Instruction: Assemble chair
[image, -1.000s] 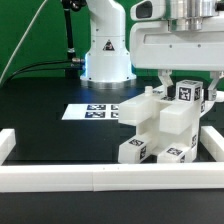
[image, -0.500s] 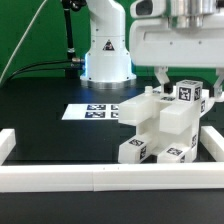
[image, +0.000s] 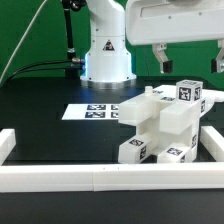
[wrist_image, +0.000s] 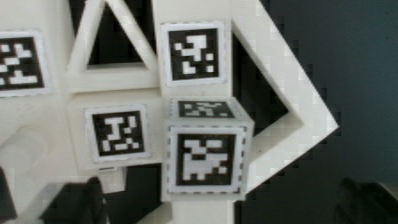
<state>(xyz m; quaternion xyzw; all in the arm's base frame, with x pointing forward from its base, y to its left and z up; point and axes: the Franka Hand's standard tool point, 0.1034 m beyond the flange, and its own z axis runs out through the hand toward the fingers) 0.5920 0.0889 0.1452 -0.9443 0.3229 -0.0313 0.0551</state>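
The chair (image: 158, 125) is a partly joined cluster of white blocky parts with black-and-white tags, standing at the exterior view's right. A tagged upright piece (image: 188, 92) sticks up at its top. My gripper (image: 190, 62) hangs just above that piece, open and empty, with one dark finger (image: 163, 62) on each side. In the wrist view the gripper (wrist_image: 222, 205) looks straight down on the tagged piece (wrist_image: 205, 150) and the slotted panels (wrist_image: 196, 50) of the chair. The fingers (wrist_image: 80, 202) stand clear of the piece on both sides.
The marker board (image: 93, 111) lies flat on the black table beside the chair. A long low white border wall (image: 100, 178) runs along the front and sides. The arm's white base (image: 105, 50) stands at the back.
My gripper has risen from around the tagged upright piece to just above it. The piece stays in place on the chair. The fingers remain apart.
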